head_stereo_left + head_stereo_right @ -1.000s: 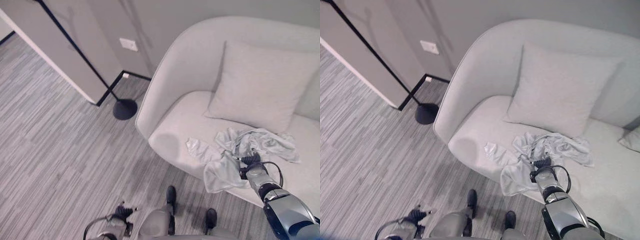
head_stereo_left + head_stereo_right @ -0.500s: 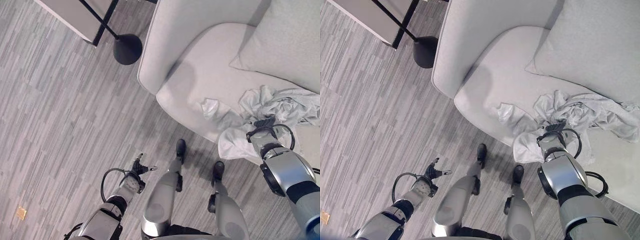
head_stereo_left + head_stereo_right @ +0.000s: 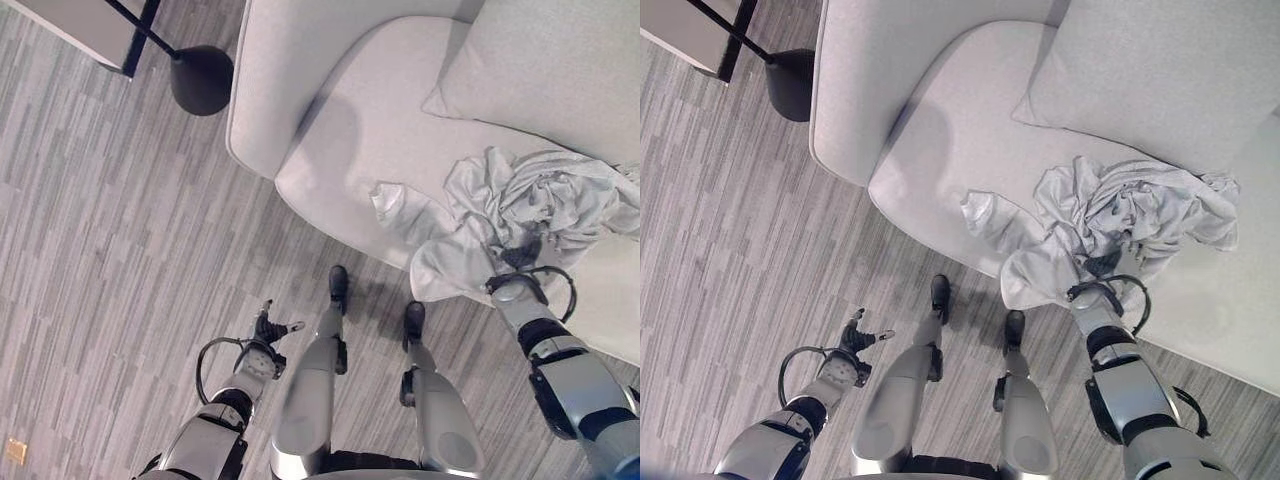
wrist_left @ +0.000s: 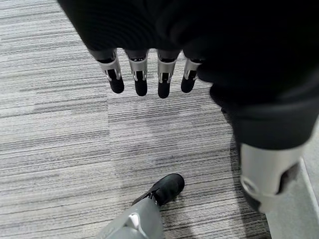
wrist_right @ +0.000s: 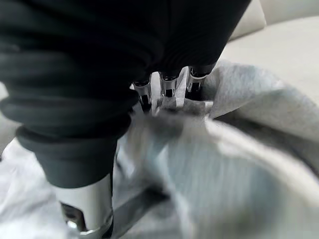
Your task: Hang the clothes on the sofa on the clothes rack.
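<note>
Clothes (image 3: 530, 205), a crumpled pale grey heap, lie on the seat of a light sofa (image 3: 390, 150), near its front edge, below a cushion (image 3: 560, 70). The right hand (image 3: 520, 250) is buried among the folds, its fingers (image 5: 167, 84) sunk into the fabric; they have not closed on it. The left hand (image 4: 149, 74) hangs over the grey floor (image 3: 90, 220) with fingers loosely straight, holding nothing. A dark round stand base (image 3: 202, 78) sits beside the sofa's arm. Judging by this, the task is barely begun: lifting, carrying and hanging all remain.
</note>
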Controlling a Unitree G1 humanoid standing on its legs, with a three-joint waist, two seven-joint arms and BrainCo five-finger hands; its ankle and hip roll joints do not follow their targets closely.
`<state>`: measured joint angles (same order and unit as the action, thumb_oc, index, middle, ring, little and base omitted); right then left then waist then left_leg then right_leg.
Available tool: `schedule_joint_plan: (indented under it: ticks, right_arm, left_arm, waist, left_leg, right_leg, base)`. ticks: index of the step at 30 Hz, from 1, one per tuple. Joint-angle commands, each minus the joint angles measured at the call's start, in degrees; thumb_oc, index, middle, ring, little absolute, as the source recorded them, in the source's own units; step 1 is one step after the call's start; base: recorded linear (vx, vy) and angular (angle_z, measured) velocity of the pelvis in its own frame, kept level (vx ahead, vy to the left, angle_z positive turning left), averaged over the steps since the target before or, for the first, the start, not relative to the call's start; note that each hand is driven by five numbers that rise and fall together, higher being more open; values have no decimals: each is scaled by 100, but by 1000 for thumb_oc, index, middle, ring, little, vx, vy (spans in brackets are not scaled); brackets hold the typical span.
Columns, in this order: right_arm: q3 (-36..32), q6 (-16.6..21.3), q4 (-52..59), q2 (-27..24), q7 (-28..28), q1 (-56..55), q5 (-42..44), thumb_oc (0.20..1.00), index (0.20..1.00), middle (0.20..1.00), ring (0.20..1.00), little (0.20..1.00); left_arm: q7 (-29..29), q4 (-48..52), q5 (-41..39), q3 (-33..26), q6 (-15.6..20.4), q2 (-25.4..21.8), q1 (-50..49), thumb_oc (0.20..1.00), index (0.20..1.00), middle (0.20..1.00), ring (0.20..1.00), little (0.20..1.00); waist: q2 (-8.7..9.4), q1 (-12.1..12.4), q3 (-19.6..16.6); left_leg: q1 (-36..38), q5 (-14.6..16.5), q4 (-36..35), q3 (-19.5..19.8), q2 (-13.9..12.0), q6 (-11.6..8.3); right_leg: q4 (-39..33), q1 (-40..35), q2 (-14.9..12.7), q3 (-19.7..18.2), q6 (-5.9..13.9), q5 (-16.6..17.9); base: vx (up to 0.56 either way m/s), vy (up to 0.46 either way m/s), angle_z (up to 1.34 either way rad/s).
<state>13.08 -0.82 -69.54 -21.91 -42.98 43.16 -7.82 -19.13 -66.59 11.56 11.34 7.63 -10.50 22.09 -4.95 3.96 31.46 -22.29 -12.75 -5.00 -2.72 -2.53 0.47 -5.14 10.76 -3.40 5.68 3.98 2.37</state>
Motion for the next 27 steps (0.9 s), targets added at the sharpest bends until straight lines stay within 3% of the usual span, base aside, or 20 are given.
schedule_joint_plan:
  ticks: [1,7,8,9,15,23,27]
  right_arm:
    - [57,31,75,-411,-189,199,-20,1000,1000,1000,1000,1000]
    - [112,19,-296,-427,-246,334,366,1000,1000,1000,1000,1000]
    - [179,-9,-550,-399,-218,469,521,743,743,743,743,743]
    - [142,-6,-1206,-326,-63,742,1118,200,200,200,200,200]
    - [327,-31,-1921,-514,227,1095,1992,200,200,200,200,200]
    - [248,74,-1903,-64,593,555,2421,200,200,200,200,200]
    - [158,169,-1087,52,752,210,2103,200,200,200,200,200]
  left_arm:
    - [-166,-123,213,121,21,-15,-107,1000,1000,1000,1000,1000]
    - [-202,-297,128,112,33,-6,-89,1000,1000,1000,1000,1000]
    - [-209,-267,137,153,42,-22,-59,1000,1000,1000,1000,1000]
    - [-238,-198,185,284,39,-53,-29,1000,1000,1000,1000,1000]
    - [-240,5,247,573,-63,-148,-66,1000,1000,1000,1000,1000]
    - [-134,-609,-53,422,-128,17,29,1000,1000,1000,1000,1000]
    - [-29,-809,-171,348,-118,27,59,1000,1000,1000,1000,1000]
  waist:
    - [-197,94,-167]
    - [-208,80,-167]
    - [-224,97,-167]
    - [-289,124,-167]
    - [-410,240,-167]
    - [-310,110,-167]
    - [-229,-39,-174]
  left_leg:
    - [59,781,0,497,-345,-493]
    - [-8,805,0,518,-313,-496]
    - [-20,799,0,521,-309,-499]
    - [-73,793,0,524,-303,-511]
    - [-150,788,0,457,-301,-527]
    - [366,795,0,325,-275,-494]
    - [897,863,0,285,-244,-451]
  right_leg:
    - [14,2,-584,-408,-147,-91]
    - [14,98,-613,-440,-126,-73]
    - [14,118,-620,-431,-123,-69]
    - [14,173,-632,-401,-122,-57]
    - [14,228,-626,-341,-93,11]
    - [14,-206,-600,-366,-96,29]
    - [14,-668,-553,-349,-143,-108]
  base:
    - [-1,6,3]
    - [-1,7,3]
    - [0,0,0]
    - [0,0,0]
    - [0,0,0]
    - [0,0,0]
    - [5,-14,-3]
